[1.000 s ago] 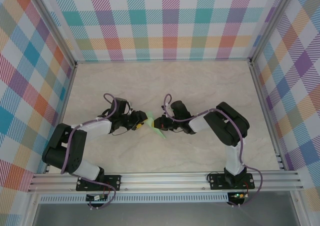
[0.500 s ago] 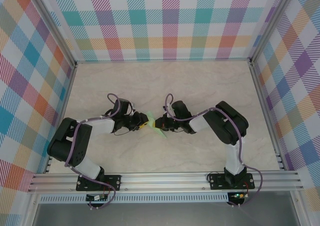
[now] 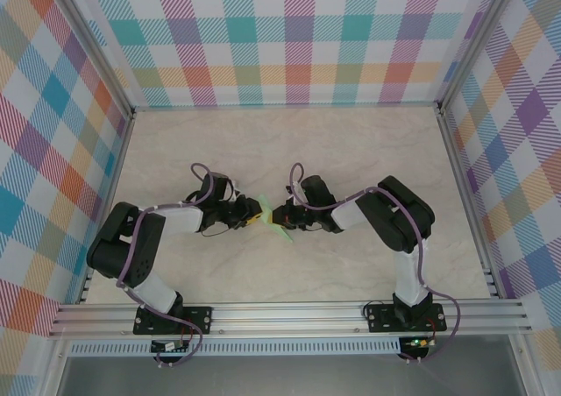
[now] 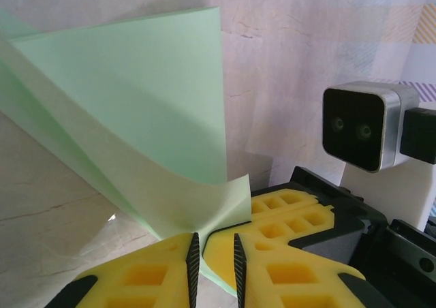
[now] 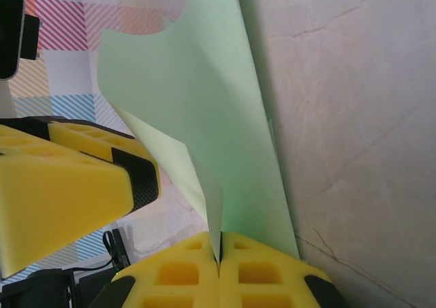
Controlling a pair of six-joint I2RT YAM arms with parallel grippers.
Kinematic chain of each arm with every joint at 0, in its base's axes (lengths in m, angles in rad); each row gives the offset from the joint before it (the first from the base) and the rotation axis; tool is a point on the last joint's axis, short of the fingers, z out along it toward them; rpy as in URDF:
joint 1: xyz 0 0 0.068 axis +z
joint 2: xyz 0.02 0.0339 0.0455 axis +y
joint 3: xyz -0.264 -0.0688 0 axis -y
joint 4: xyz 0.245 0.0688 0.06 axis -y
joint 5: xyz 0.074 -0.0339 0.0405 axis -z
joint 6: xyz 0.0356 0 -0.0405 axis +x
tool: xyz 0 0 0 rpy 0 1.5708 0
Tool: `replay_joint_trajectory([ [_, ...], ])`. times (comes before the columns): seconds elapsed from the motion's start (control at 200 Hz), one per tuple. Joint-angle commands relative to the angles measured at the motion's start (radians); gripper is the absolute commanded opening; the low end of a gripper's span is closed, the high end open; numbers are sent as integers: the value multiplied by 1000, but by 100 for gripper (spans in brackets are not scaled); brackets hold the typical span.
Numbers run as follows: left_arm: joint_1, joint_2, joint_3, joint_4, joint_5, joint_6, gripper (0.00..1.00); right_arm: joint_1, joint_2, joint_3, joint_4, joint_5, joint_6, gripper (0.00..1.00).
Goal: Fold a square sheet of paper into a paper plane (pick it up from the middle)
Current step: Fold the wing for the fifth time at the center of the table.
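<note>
Between my two claws, near the middle of the counter [image 3: 368,151], sits the square sheet of paper [image 3: 266,212]. It is pale mint green, creased, and standing up in folded layers rather than lying flat. From above, a thin point of it reaches past my right claw toward my own side of the counter.

My right claw [image 5: 219,245] is fully closed, its yellow pads pressed together with no gap. The sheet's near edge is pinched in the seam between them. Ahead of those tips the paper rises in a tall panel, and one layer curls off toward my left claw. To the other side of the panel is pale marbled counter.

My left claw [image 4: 212,241] faces the right one, tip to tip. Its two pads stand a narrow slit apart, not closed. A curled corner of the sheet lies beyond that empty slit, by my right claw's fingers. Above and ahead of this claw the sheet fans out in two broad layers. Just beyond the tips are the yellow fingers [image 4: 293,212] of my right claw, with the camera block [image 4: 357,125] on that wrist above them.
</note>
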Motion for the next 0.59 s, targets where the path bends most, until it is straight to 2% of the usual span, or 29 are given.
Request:
replay_joint_trajectory([
  [0.0, -23, 27, 25, 24, 31, 28, 22, -6, 30, 16, -55, 9, -11, 0],
  [0.59, -24, 96, 45, 11, 6, 53, 17, -7, 32, 18, -93, 7, -24, 0],
])
